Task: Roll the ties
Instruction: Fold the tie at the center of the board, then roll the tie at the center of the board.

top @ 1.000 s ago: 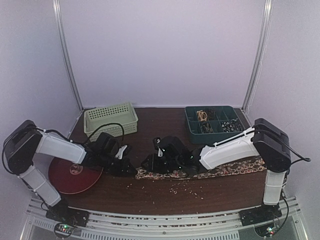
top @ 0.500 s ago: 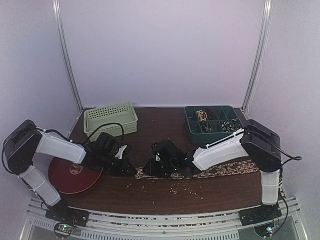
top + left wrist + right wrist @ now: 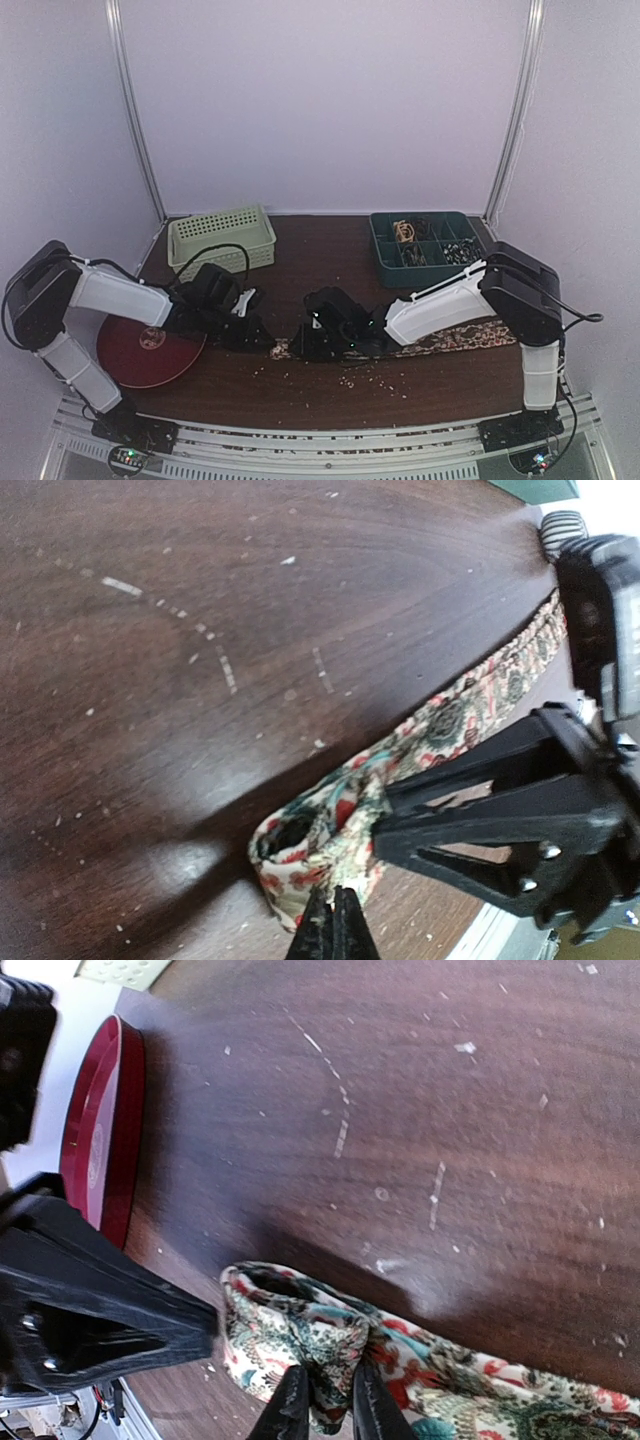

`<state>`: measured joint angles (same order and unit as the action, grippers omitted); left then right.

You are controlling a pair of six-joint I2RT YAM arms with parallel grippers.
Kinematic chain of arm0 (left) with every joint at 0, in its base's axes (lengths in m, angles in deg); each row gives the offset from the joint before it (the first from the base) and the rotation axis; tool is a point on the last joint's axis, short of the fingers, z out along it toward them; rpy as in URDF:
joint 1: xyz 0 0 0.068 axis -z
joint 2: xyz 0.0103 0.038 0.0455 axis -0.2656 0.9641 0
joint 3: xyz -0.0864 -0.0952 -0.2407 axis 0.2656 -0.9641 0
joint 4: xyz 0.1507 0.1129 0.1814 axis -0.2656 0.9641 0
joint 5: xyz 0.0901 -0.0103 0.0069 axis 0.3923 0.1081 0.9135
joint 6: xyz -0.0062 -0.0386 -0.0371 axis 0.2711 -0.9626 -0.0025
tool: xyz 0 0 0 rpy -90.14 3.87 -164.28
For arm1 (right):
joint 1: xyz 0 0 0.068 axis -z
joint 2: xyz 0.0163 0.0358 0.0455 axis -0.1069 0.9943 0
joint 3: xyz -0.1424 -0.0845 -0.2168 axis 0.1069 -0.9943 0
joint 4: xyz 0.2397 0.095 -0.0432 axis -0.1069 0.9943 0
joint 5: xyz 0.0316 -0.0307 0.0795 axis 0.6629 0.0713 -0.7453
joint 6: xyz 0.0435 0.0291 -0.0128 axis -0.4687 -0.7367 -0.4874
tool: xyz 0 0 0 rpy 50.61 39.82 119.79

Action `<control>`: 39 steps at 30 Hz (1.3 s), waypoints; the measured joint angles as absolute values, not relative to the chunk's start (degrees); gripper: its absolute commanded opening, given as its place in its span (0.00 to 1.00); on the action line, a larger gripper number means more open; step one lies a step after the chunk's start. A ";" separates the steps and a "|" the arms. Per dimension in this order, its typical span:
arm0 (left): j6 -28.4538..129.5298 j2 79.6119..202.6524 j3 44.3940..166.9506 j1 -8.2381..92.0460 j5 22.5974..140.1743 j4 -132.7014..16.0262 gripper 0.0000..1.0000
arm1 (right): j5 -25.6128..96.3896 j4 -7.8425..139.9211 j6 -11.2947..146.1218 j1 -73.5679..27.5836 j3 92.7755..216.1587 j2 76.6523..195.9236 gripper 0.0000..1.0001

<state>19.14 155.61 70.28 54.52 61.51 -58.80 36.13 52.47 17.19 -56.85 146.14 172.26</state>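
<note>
We see the left gripper (image 3: pixel 335 928) with its fingers pressed together, nipping the edge of the curled end of the tie (image 3: pixel 430 720). The right gripper (image 3: pixel 325 1408) meets it almost tip to tip. Its fingers are drawn close, with a bunch of the same cloth clamped between them. That end of the tie is folded over into a small loose loop resting on the table (image 3: pixel 200 630).

From above, the rest of the patterned strip lies flat on the dark wood. It runs toward three o'clock and is partly hidden by the right arm. A red plate (image 3: pixel 135 355) lies at nine o'clock from the left gripper, under that arm. A pale green basket (image 3: pixel 222 238) stands at eleven o'clock, near the back wall. At two o'clock from the right gripper sits a dark green tray (image 3: pixel 425 245) with compartments. They hold small things that we cannot make out. Pale crumbs (image 3: pixel 360 375) dot the wood at five o'clock from the grippers.
</note>
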 measured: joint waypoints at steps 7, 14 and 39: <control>19.11 156.31 70.71 54.91 60.37 -60.99 0.00 | 36.72 52.52 16.80 -57.20 145.62 172.26 0.17; 19.33 158.41 70.71 55.00 60.35 -62.54 0.00 | 37.93 52.82 17.21 -57.17 145.64 172.26 0.19; 20.67 154.08 70.45 53.21 72.78 -54.45 0.00 | 39.43 51.88 17.48 -57.17 144.90 172.26 0.15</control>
